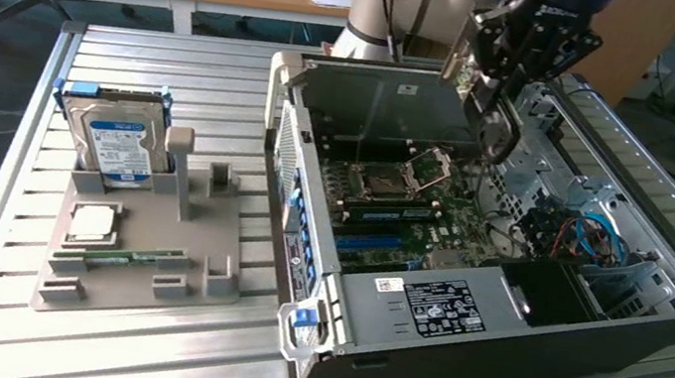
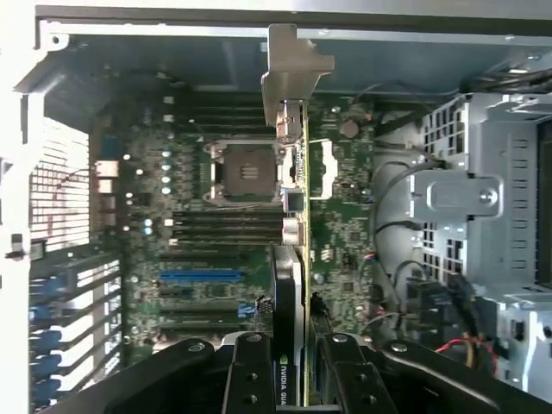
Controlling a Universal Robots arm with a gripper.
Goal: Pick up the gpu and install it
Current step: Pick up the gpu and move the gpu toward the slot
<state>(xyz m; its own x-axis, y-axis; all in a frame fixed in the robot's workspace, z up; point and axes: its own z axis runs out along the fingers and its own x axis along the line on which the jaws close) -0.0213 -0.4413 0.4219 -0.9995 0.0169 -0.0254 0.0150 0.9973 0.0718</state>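
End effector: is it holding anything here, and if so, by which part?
The end effector holds the gpu edge-on, gripped across its flat faces at the end opposite its metal bracket.

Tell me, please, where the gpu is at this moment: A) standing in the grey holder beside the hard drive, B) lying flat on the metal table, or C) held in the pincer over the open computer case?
C: the gpu is clamped edge-on in the pincer, above the motherboard of the computer case.
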